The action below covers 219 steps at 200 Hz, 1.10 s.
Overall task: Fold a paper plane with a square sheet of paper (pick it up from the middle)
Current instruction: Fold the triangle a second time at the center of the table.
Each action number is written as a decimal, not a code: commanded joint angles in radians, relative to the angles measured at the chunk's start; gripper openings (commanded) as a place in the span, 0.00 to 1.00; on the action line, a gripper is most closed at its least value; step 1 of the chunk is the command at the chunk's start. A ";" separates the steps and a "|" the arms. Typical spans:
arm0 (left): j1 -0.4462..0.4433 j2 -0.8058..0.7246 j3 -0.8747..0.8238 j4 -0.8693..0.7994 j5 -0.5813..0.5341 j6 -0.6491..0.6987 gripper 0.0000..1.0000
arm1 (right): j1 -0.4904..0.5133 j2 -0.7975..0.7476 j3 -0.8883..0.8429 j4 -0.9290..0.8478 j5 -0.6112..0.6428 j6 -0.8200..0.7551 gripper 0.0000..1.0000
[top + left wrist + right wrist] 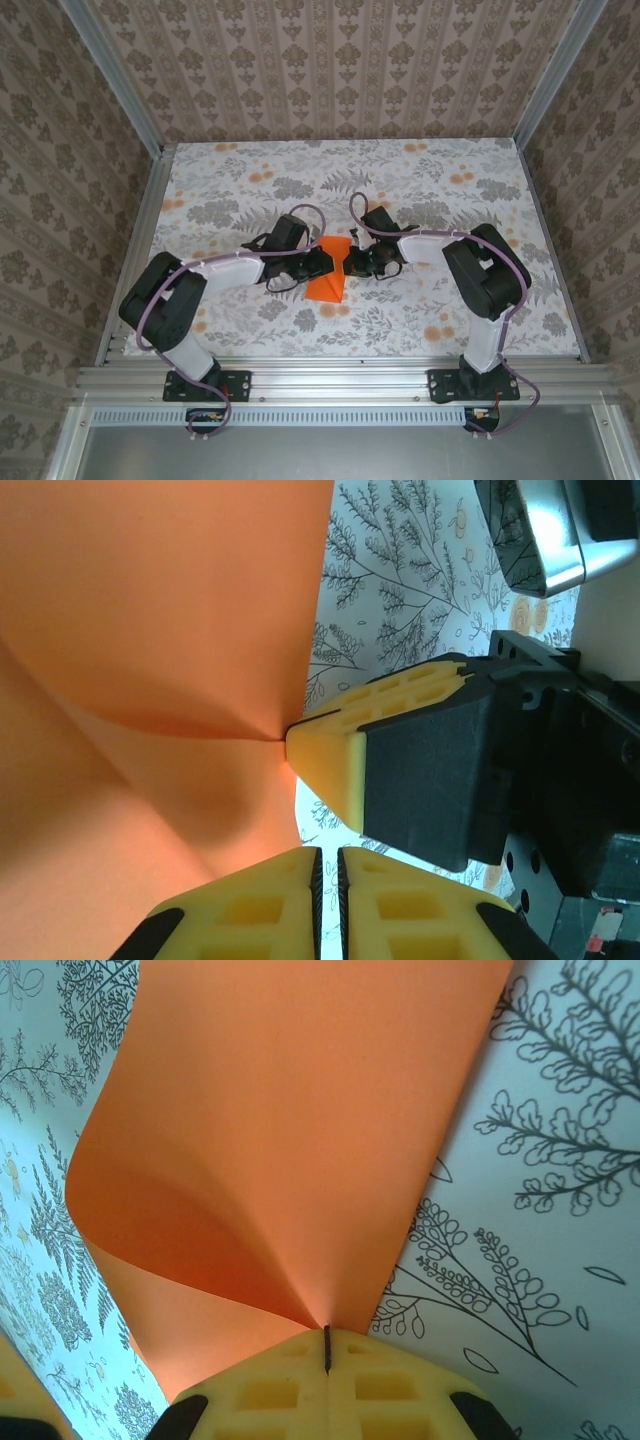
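At centre, right arm bent inward, right pincer pinching paper sheet.

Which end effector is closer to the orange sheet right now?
Right. The right end effector pinches the orange sheet at its edge. The left end effector sits right beside it, contact unclear.

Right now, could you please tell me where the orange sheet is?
Mid-table in the top view, the orange sheet curls between the left gripper and the right gripper, which pinches its edge.
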 commanded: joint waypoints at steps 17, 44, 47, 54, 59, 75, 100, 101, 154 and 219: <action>-0.005 0.045 -0.018 0.052 0.024 -0.015 0.15 | -0.005 0.040 0.007 -0.032 0.044 -0.009 0.01; -0.004 0.065 -0.022 0.053 0.019 -0.012 0.15 | -0.007 0.041 0.007 -0.030 0.043 -0.004 0.02; -0.005 0.067 -0.021 0.054 0.019 -0.013 0.15 | -0.006 0.040 0.008 -0.030 0.042 -0.005 0.02; -0.004 0.072 -0.021 0.056 0.018 -0.011 0.15 | -0.007 0.041 0.007 -0.029 0.041 -0.005 0.02; -0.005 0.075 -0.021 0.058 0.020 -0.011 0.15 | -0.007 0.041 0.007 -0.029 0.041 -0.004 0.02; -0.004 0.087 -0.021 0.062 0.020 -0.013 0.15 | -0.008 0.043 0.006 -0.030 0.041 -0.004 0.02; -0.003 0.098 -0.023 0.063 0.016 -0.013 0.14 | -0.009 0.043 0.004 -0.027 0.038 -0.001 0.05; -0.003 0.098 -0.024 0.063 0.016 -0.013 0.14 | -0.009 0.043 0.004 -0.027 0.037 -0.001 0.05; -0.004 0.107 -0.028 0.064 0.010 -0.017 0.14 | -0.012 0.043 0.004 -0.020 0.024 0.006 0.13; -0.003 0.117 -0.026 0.072 0.003 -0.021 0.12 | -0.015 0.038 -0.013 0.010 -0.012 0.007 0.20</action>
